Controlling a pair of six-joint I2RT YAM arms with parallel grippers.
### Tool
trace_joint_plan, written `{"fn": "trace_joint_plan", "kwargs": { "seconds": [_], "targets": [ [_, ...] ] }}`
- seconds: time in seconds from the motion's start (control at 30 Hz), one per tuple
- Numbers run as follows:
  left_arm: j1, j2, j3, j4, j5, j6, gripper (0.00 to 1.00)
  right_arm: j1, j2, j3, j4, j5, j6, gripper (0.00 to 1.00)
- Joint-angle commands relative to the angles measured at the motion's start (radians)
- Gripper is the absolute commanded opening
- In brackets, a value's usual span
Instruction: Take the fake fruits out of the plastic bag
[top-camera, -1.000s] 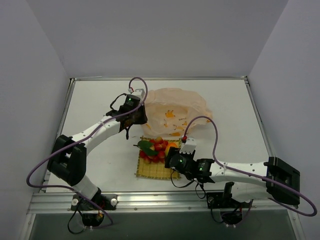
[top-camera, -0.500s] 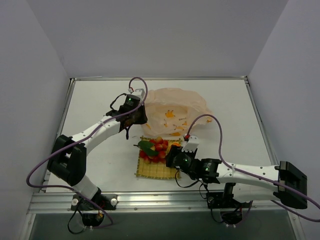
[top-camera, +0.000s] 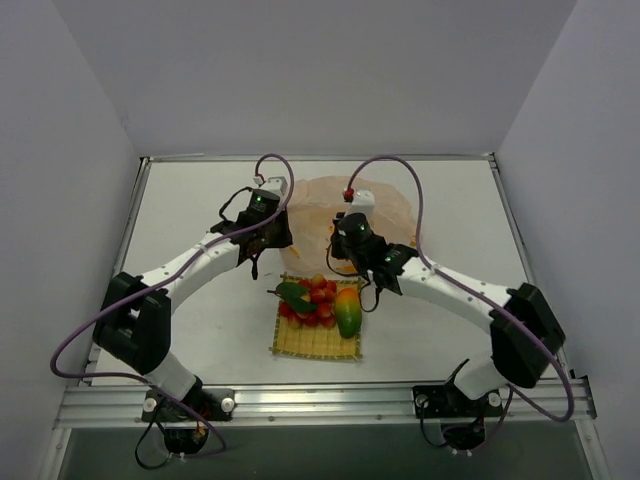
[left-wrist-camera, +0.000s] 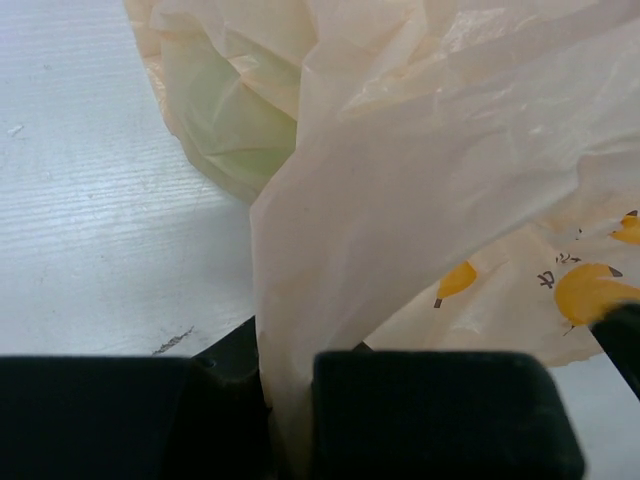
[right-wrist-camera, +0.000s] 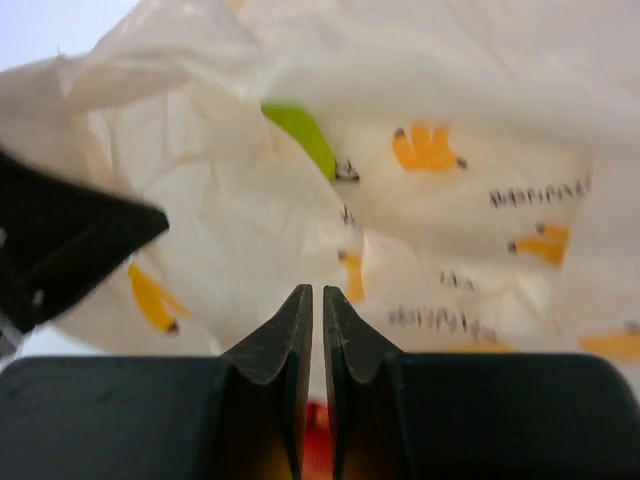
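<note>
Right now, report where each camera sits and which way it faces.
Top external: above and behind the bases, looking down at the table, both arms, the plastic bag, and the mat with mango and berries on it.
Left wrist: low over the table, facing the bag; the left gripper pinches a bag fold.
Right wrist: facing the bag; the right gripper is shut with nothing in it.
Shared: both wrist views show the green pear through the bag.
</note>
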Motion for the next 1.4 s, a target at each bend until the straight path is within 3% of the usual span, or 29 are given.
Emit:
{"fn": "trace_joint_plan", "kwargs": {
  "seconds": [0.0,0.1,0.2,0.23,0.33,0.37,0.43,0.5,0.53,0.57,0.63,0.73,0.93,1.03,1.37],
  "targets": [
    [-0.001,-0.022,0.043,-0.007,-0.021,0.019,0.02,-0.077,0.177,0.143,0.095,-0.188,-0.189,0.06],
    [0.001,-0.02,0.048,-0.007,-0.026,0.022,0.02,-0.132,0.306,0.24,0.114,-0.259,-0.222,0.14],
    [0.004,-0.02,0.05,-0.004,-0.027,0.027,0.02,-0.183,0.391,0.292,0.142,-0.369,-0.249,0.37],
    [0.005,-0.02,0.05,-0.002,-0.027,0.028,0.02,-0.192,0.414,0.297,0.15,-0.388,-0.263,0.49],
    [0.005,-0.011,0.051,0.007,-0.018,0.03,0.02,-0.226,0.442,0.282,0.211,-0.489,-0.298,0.67],
    [0.007,-0.003,0.05,0.016,-0.012,0.029,0.02,-0.232,0.448,0.274,0.232,-0.517,-0.303,0.69],
    [0.008,0.009,0.054,0.025,0.005,0.016,0.03,-0.249,0.472,0.26,0.271,-0.631,-0.301,0.66],
    [0.008,0.033,0.068,0.039,0.042,0.006,0.09,-0.252,0.486,0.242,0.334,-0.699,-0.275,0.58],
    [0.007,0.049,0.077,0.038,0.054,0.005,0.19,-0.246,0.486,0.233,0.378,-0.734,-0.266,0.39],
    [0.005,0.056,0.085,0.035,0.065,0.005,0.25,-0.243,0.482,0.219,0.404,-0.745,-0.242,0.3],
    [0.002,0.078,0.109,0.03,0.066,0.004,0.45,-0.24,0.466,0.18,0.458,-0.767,-0.216,0.19],
    [-0.001,0.101,0.134,0.033,0.062,-0.011,0.59,-0.235,0.463,0.156,0.518,-0.81,-0.176,0.12],
    [-0.006,0.155,0.155,0.054,0.016,-0.051,0.68,-0.227,0.416,0.064,0.564,-0.761,-0.139,0.06],
    [-0.012,0.182,0.171,0.064,-0.016,-0.064,0.72,-0.221,0.331,0.007,0.556,-0.629,-0.107,0.07],
    [-0.033,0.277,0.252,0.1,-0.228,-0.082,0.76,-0.154,0.173,-0.088,0.451,-0.523,-0.093,0.08]
  ]
}}
